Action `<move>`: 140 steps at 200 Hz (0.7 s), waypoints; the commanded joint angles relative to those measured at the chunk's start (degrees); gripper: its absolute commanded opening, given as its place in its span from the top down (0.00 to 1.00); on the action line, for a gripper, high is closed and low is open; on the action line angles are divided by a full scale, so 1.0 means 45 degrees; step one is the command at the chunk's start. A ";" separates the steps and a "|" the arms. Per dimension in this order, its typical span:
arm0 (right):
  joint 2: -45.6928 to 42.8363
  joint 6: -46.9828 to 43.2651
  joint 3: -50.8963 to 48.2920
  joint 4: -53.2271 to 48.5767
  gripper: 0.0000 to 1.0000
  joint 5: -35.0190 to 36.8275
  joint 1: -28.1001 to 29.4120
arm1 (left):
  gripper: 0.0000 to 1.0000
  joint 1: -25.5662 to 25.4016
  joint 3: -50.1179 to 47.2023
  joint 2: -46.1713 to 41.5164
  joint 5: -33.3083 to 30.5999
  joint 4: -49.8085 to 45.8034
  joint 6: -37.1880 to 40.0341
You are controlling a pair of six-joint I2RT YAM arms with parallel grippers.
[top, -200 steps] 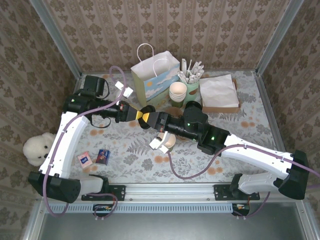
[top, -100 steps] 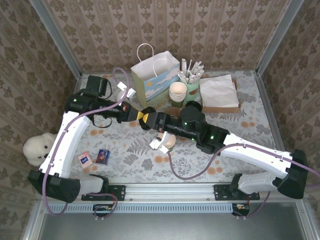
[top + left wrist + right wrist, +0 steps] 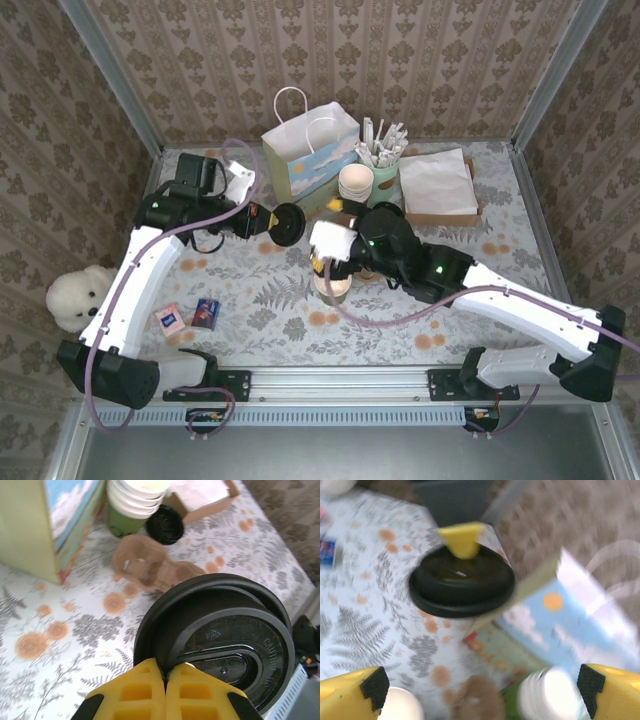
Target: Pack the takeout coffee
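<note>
The left gripper (image 3: 165,675) is pinching the rim of a glossy black plastic lid (image 3: 220,640), its ribbed yellow fingers (image 3: 137,692) pressed together on it. The round disc is hanging on edge in the air, with its embossed top facing back along the wrist. The right gripper (image 3: 480,692) is hovering just right of that lid, its yellow, black-padded fingertips (image 3: 350,690) standing wide apart with nothing between them.

Just on its near side, the small cream paper cup (image 3: 333,286) is standing upright in the middle of the fern-and-flower printed table surface (image 3: 250,300), mouth up and long axis vertical. The brown moulded-pulp carrier tray (image 3: 152,570) is lying flat on the surface farther back, rough and lumpy. It is sitting close to a green cup (image 3: 120,525) and a stack of cream cups (image 3: 135,495), and a second black lid (image 3: 165,524) is lying flat beside them. A blue-and-green paper bag (image 3: 305,150) with white handles is standing at the far edge.
</note>
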 commanded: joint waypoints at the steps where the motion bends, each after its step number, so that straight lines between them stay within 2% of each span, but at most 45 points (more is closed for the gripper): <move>1: -0.0693 0.9591 -0.0418 -0.0468 0.00 0.3193 -0.0551 | 1.00 -0.0215 -0.0517 -0.0371 -0.1927 -0.0091 -0.1237; 18: -0.1257 1.2757 -0.0762 -0.1977 0.00 0.4296 -0.1021 | 1.00 -0.0549 -0.1037 -0.0550 -0.2434 -0.0086 -0.1738; 45: -0.2639 1.4944 -0.2383 -0.1492 0.00 0.2200 -0.1891 | 1.00 -0.1462 -0.1474 -0.0578 -0.3339 -0.0081 -0.2966; 50: -0.2853 1.5312 -0.2659 -0.1431 0.00 0.1848 -0.2079 | 1.00 -0.1970 -0.1537 -0.0574 -0.3575 -0.0082 -0.3178; 71: -0.3400 1.7425 -0.3458 -0.2020 0.00 0.0888 -0.2827 | 1.00 -0.2867 -0.1839 -0.0629 -0.4717 -0.0246 -0.4861; 84: -0.3503 1.8394 -0.3869 -0.2491 0.00 -0.0587 -0.3523 | 1.00 -0.3275 -0.2004 -0.0678 -0.5225 -0.0499 -0.5981; 105: -0.3012 1.9186 -0.4074 -0.3151 0.00 -0.3106 -0.4591 | 1.00 -0.4125 -0.2479 -0.0844 -0.5548 -0.0270 -0.7327; 122: -0.2572 1.9161 -0.4040 -0.3853 0.00 -0.3407 -0.4619 | 1.00 -0.4841 -0.2829 -0.0900 -0.5618 0.0138 -0.7857; 140: -0.2381 1.9308 -0.4275 -0.3650 0.00 -0.3471 -0.4614 | 1.00 -0.5216 -0.2889 -0.0710 -0.5817 0.0248 -0.8070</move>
